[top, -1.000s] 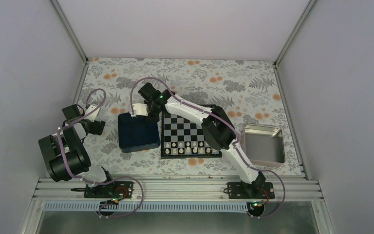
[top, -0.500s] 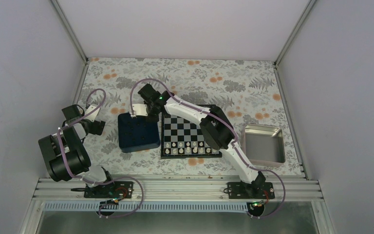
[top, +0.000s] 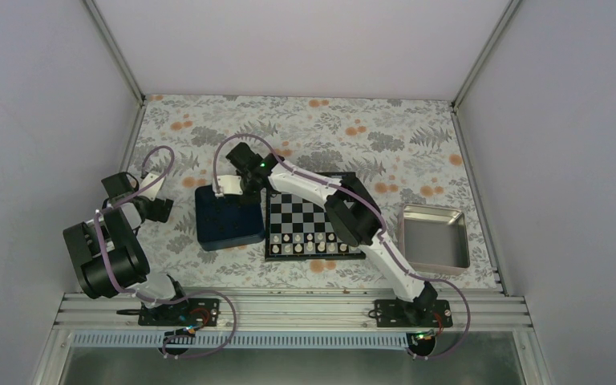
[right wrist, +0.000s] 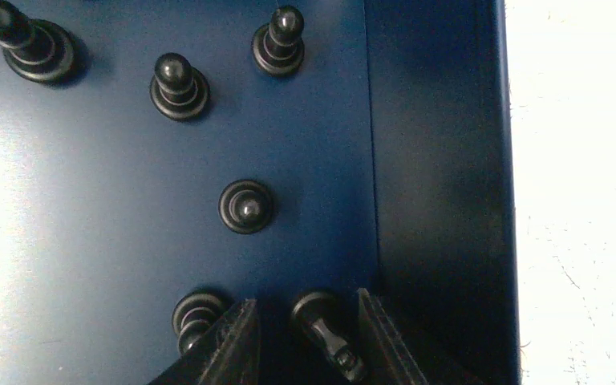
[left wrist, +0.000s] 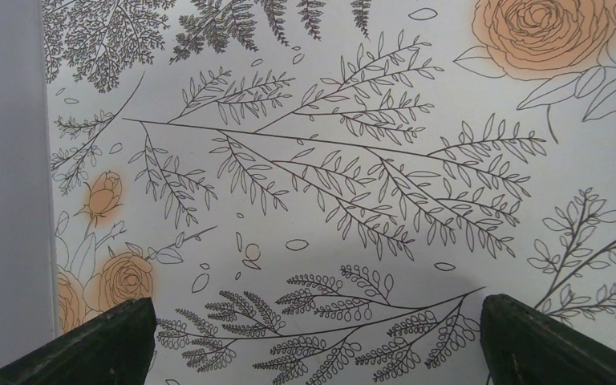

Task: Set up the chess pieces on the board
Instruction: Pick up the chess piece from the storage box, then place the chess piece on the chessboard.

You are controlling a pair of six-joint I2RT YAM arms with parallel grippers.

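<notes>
Black chess pieces (right wrist: 246, 206) dot the blue tray (right wrist: 441, 160); at lower centre the right gripper (right wrist: 305, 303) straddles one, jaws slightly apart. The left gripper (left wrist: 317, 317) gapes wide over floral cloth (left wrist: 329, 160).

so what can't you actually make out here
- Top view: the board's far rows, hidden under the right arm.
- Top view: chess pieces in the blue tray, too small to tell apart.
- Right wrist view: one piece partly hidden behind one of the right gripper's fingers.

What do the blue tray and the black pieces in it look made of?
Blue tray: likely painted metal or plastic, smooth with a soft sheen. Black pieces: probably moulded plastic, glossy highlights on their rounded tops.
</notes>
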